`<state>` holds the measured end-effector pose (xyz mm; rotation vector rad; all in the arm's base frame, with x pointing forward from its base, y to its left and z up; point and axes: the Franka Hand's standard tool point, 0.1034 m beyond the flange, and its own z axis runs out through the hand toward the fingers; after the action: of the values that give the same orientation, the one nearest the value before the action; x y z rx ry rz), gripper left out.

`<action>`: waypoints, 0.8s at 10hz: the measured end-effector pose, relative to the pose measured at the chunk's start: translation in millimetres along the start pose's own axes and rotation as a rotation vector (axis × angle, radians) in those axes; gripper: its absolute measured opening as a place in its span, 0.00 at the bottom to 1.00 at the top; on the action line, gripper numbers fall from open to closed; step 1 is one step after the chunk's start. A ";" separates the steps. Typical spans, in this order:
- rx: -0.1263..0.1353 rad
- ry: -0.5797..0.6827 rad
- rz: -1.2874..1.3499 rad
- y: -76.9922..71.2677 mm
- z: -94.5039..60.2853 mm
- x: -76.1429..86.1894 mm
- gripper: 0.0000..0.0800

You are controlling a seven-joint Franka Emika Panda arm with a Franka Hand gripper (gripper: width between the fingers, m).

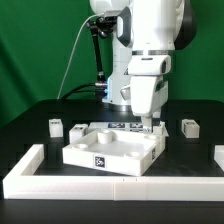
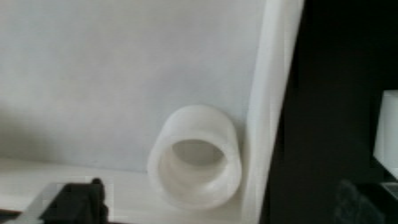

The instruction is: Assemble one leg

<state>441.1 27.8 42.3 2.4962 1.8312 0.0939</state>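
Note:
The large white square panel (image 1: 112, 152) lies on the black table. My gripper (image 1: 148, 124) hangs low over its far corner on the exterior view's right. In the wrist view the gripper (image 2: 217, 208) stands just above the panel (image 2: 107, 90) at a round corner hole (image 2: 196, 160), which looks empty. One dark fingertip (image 2: 71, 205) shows; the other is faint against the black table. The jaws stand wide apart with nothing between them. Small white legs with tags stand on the table: two on the exterior view's left (image 1: 56, 127) (image 1: 77, 130) and one on its right (image 1: 189, 126).
The long white L-shaped border wall (image 1: 100, 186) runs along the front and up the exterior view's left. Tagged pieces (image 1: 118, 125) lie just behind the panel. A white piece (image 2: 388, 125) shows at the wrist view's edge beside the panel.

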 end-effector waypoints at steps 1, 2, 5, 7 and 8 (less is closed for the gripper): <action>0.000 0.000 0.000 -0.1 0.2 -0.2 0.81; 0.003 -0.002 0.006 0.3 1.0 -2.6 0.81; -0.002 -0.012 0.047 2.2 9.5 -37.3 0.81; -0.001 -0.012 0.063 -0.6 16.3 -50.4 0.81; 0.009 -0.012 0.068 -4.8 24.8 -53.0 0.81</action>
<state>422.6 -21.3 16.0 2.5598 1.7460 0.0733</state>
